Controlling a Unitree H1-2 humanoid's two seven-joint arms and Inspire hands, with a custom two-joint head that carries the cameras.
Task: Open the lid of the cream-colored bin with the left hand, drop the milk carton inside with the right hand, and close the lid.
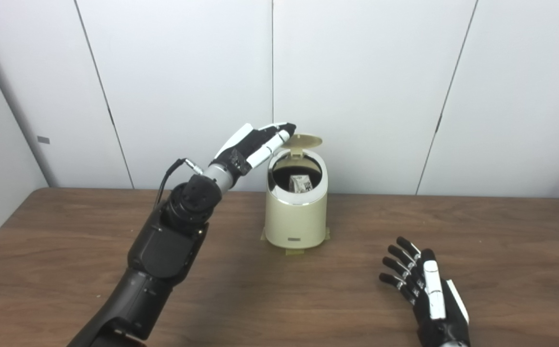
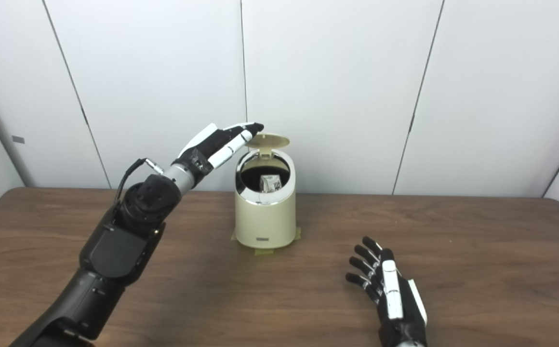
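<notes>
The cream-colored bin stands mid-desk, lid tipped up at its 12 o'clock, milk carton inside. The left hand, fingers released, reaches the lid from 9 o'clock. The right hand rests empty, fingers spread, at 4 o'clock.

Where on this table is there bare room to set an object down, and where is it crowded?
Bare wood lies right of the bin, beyond the open right hand, out to the table edge. The front centre strip between the arms is free too. It is crowded at the bin's left and top: the left hand is raised beside the open lid.
</notes>
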